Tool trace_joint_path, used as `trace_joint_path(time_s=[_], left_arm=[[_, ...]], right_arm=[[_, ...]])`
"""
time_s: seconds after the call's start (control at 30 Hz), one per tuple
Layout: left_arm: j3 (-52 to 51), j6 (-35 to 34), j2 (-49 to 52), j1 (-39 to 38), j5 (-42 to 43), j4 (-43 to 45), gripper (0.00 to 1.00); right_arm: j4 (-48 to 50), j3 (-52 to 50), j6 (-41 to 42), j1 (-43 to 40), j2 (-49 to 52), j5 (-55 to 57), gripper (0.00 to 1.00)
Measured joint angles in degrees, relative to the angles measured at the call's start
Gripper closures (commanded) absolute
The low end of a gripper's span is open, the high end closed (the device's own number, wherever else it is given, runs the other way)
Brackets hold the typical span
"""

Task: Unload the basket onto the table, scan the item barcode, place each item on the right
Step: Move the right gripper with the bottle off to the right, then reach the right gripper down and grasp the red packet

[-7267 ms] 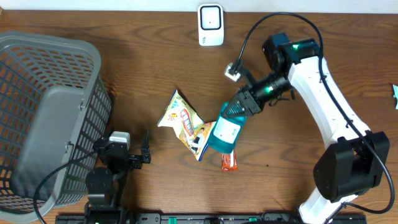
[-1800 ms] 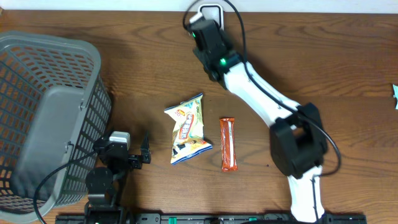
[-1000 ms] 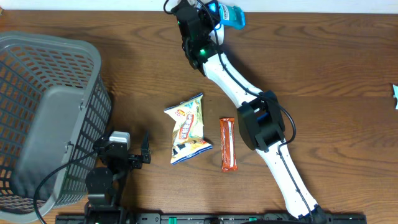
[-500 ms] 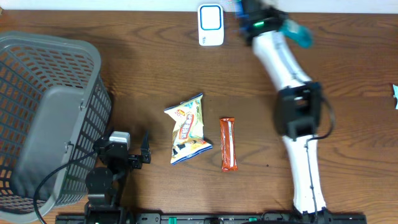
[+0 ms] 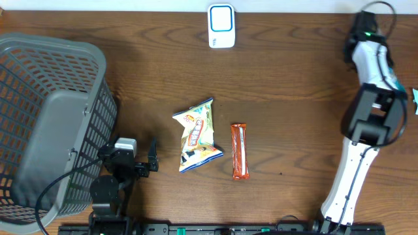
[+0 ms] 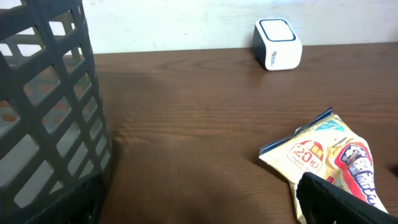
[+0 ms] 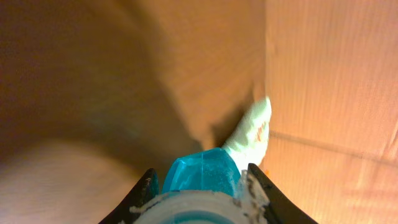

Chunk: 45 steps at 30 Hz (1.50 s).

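My right claw [image 7: 200, 177] clenched on bottle [image 7: 205, 167]; swung away, scanner [image 5: 221, 26] now well off to its left. Scan pass likely done.

place: mock shop checkout | evidence: barcode scanner [image 5: 221, 26], grey shopping basket [image 5: 52, 42], snack bag [image 5: 197, 135], wooden table [image 5: 294, 130]

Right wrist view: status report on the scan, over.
Left gripper open, empty, by basket. Right gripper shut on blue bottle, far right of scanner. Scanner face unobstructed.
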Motion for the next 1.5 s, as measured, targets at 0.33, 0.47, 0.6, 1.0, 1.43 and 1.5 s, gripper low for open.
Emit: trace_joint_path(time_s=[0.33,0.47,0.6,1.0,1.43,1.5], left_arm=[[0.0,0.0,0.0,0.0,-0.02,0.0,0.02],[0.0,0.0,0.0,0.0,0.0,0.0,0.02],[0.0,0.0,0.0,0.0,-0.02,0.0,0.02],[0.0,0.0,0.0,0.0,-0.02,0.0,0.02],[0.0,0.0,0.0,0.0,0.0,0.0,0.02],[0.0,0.0,0.0,0.0,0.0,0.0,0.02]], right_arm=[[-4.33,-1.84,11.65,-7.8,-0.96,-1.55,0.01],[-4.04,-2.16,14.36,-5.46,-3.45,-4.55,0.01],[-6.25,-2.23,19.19,1.03,-12.11,-16.37,0.01],[-24.22,-0.79,33.51,28.63,-34.14,-53.2,0.01],[-34.82,-15.61,44.3,54.27,-29.51,-52.24,0.71],[-32.96,-19.96,44.74,57.66,-29.53,-52.13,0.86]])
